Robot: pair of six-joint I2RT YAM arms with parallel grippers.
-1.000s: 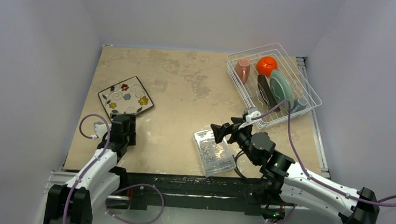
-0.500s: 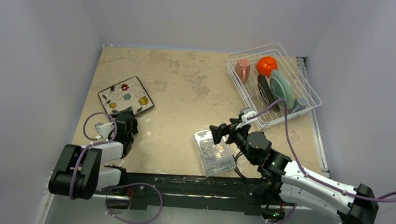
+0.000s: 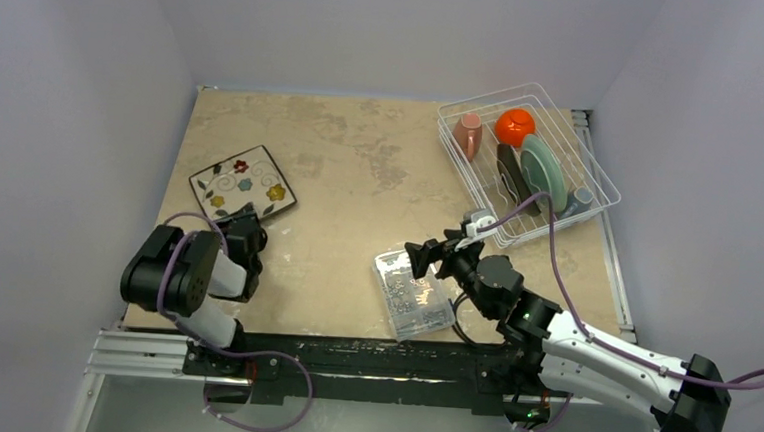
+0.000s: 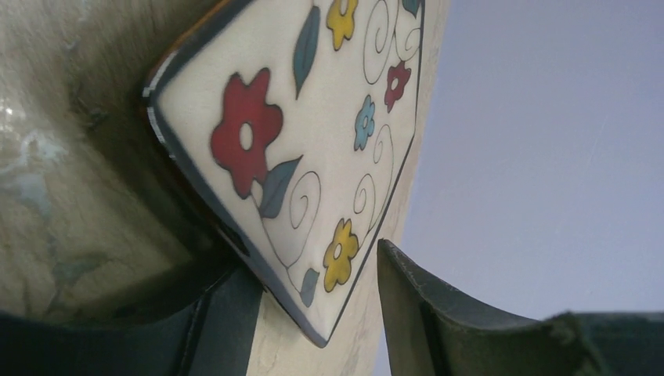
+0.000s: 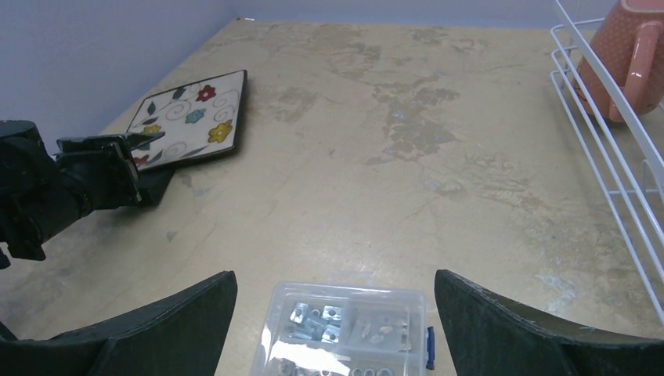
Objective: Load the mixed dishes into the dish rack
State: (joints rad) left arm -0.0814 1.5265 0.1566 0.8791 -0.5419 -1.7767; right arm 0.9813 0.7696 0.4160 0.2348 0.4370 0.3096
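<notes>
The open left gripper (image 4: 309, 274) straddles only a corner of the white floral square plate (image 4: 313, 117), on the table (image 3: 360, 175) well apart from the dish rack (image 3: 480, 182), so a pinch there may slip; the right gripper (image 5: 335, 278) is empty, open.

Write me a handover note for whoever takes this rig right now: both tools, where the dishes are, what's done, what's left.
Left tool: open, fingers either side of the near corner of the white floral square plate, which lies on the table at left; not clamped.
Right tool: open, empty, above the clear plastic box.
Done: pink cup, orange bowl, dark teal plate, pale green plate and small grey mug are in the dish rack.
Left: grip the floral plate and load it into the rack.
</notes>
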